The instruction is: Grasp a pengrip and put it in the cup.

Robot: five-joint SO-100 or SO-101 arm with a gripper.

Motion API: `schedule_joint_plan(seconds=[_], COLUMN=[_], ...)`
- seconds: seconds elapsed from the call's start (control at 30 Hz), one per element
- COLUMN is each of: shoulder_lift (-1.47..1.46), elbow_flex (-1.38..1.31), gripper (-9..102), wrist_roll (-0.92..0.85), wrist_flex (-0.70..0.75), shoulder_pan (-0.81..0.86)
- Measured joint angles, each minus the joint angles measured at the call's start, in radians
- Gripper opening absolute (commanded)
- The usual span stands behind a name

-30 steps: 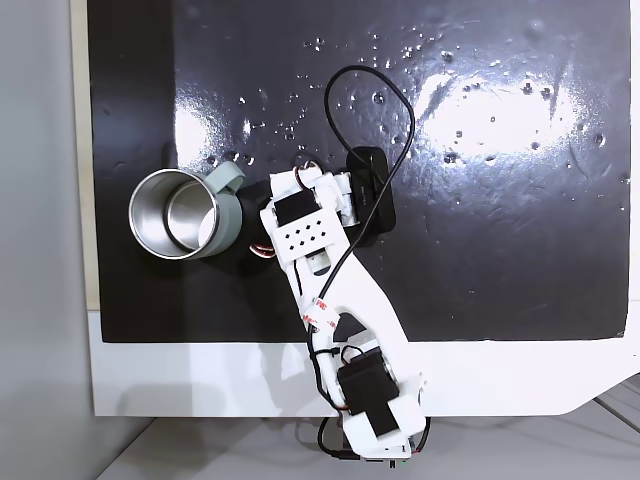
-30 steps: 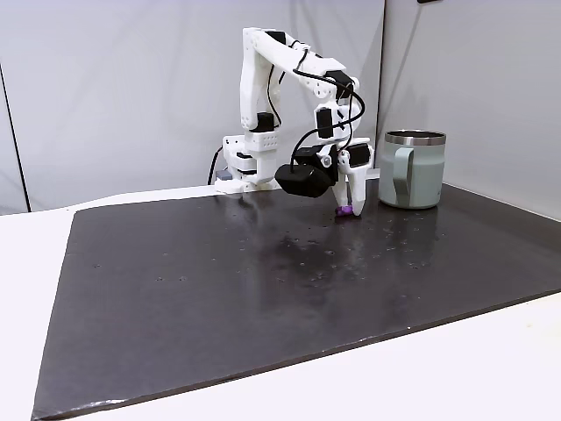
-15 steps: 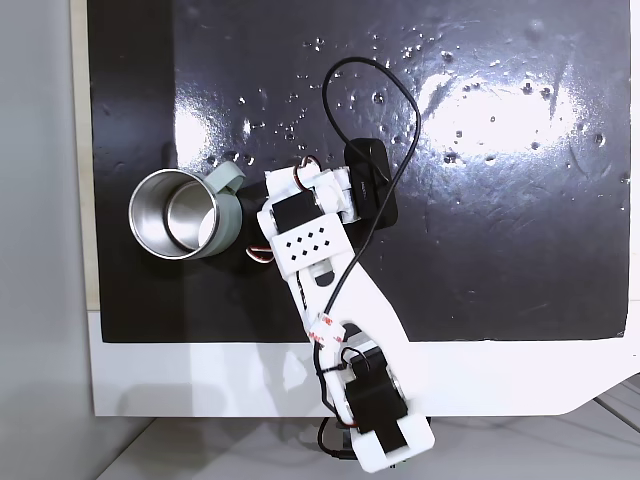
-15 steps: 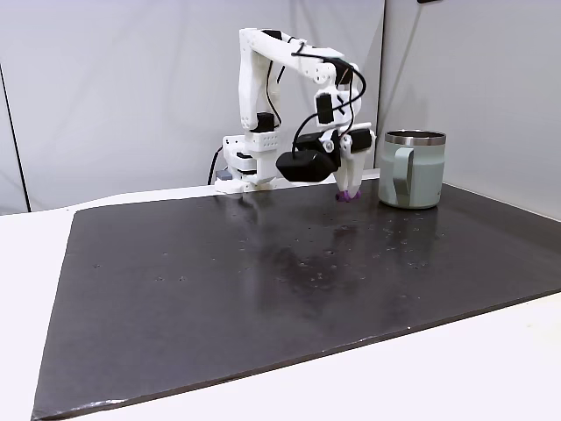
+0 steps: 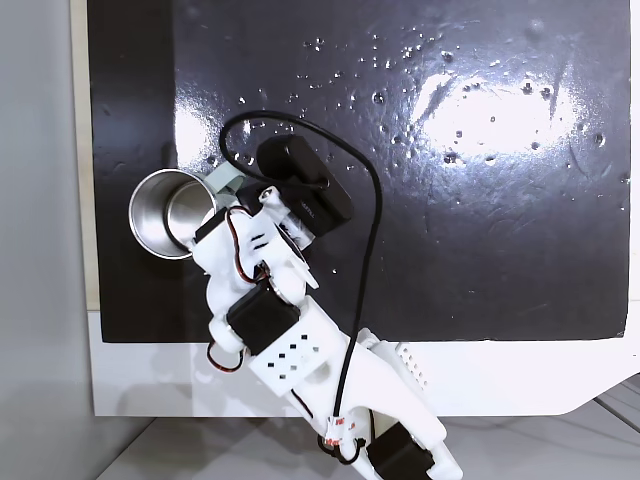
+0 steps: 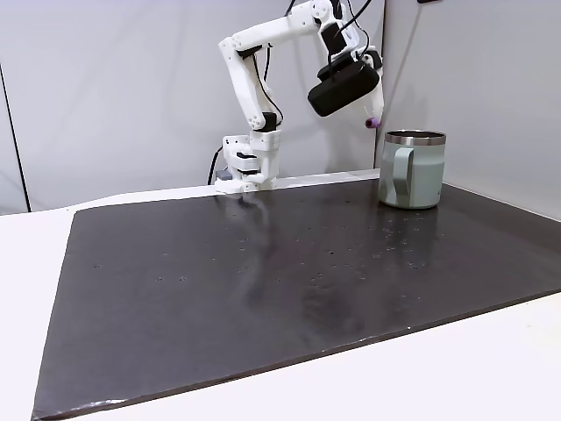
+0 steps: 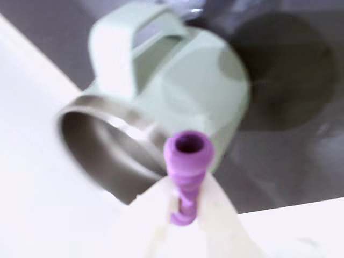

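The step in hand looks like the carry: the pengrip (image 7: 186,161) is off the mat and pinched in the gripper (image 7: 184,212), whose two pale fingers (image 7: 219,215) close on its lower part while its open end points toward the cup (image 7: 161,107). In a fixed view from the side, the pengrip (image 6: 372,122) hangs above the cup (image 6: 410,171), just to the left of its rim and not yet over the opening. In a fixed view from above, the white arm covers the right edge of the cup (image 5: 180,212).

The next move seems to call for a short shift until the pengrip sits over the cup's mouth, then opening the fingers so it drops inside.

The pengrip is a small purple tube of soft-looking rubber with ribs along its length and a hollow end. The cup is round, shiny bare steel inside and matte pale green outside, with a looped handle (image 7: 115,51). It stands upright on a dark, glossy, speckled mat (image 6: 263,289).
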Motion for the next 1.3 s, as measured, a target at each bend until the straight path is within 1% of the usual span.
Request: schedule_joint_plan(seconds=[0.07, 0.33, 0.57, 0.73, 0.8, 0.83, 0.9, 0.97, 1.03, 1.3], shoulder_lift=[0.000, -0.072, -0.112, -0.112, -0.112, -0.112, -0.112, -0.112, -0.112, -0.112], elbow_flex=[-0.011, -0.029, -0.057, -0.057, -0.057, -0.057, -0.057, -0.057, -0.057, -0.057], gripper=[0, 0, 0, 0, 3, 7, 18, 24, 26, 26], wrist_roll=[0.000, -0.008, -0.009, -0.017, -0.017, -0.017, -0.023, -0.028, -0.028, -0.035], wrist_flex=[-0.015, -0.172, -0.218, -0.250, -0.255, -0.255, -0.256, -0.256, -0.256, -0.256], shoulder_pan=[-0.002, -0.054, -0.137, -0.163, -0.172, -0.175, -0.176, -0.175, -0.173, -0.175])
